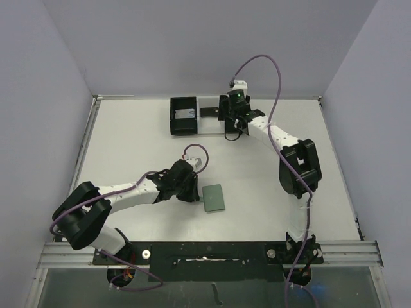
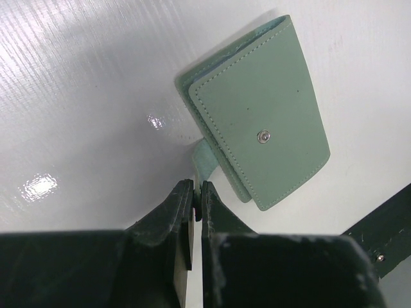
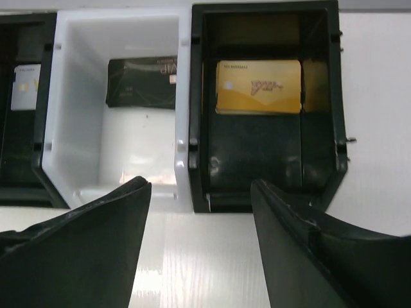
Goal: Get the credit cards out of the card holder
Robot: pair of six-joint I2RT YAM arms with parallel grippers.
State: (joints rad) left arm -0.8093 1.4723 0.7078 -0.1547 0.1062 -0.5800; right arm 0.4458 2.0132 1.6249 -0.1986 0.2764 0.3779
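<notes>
Right wrist: gold card [image 3: 258, 86] lies inside black box [image 3: 335, 115]

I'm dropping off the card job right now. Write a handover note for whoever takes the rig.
Left gripper: shut, tips at the wallet's strap; whether it pinches it is unclear.
Right gripper: open, empty, in front of the boxes at the far edge.
Wallet: closed, flat on the table.
Done: gold card in the right black box, dark card in the white box, pale card in the left black box.
Left: open the wallet and check for more cards.
</notes>
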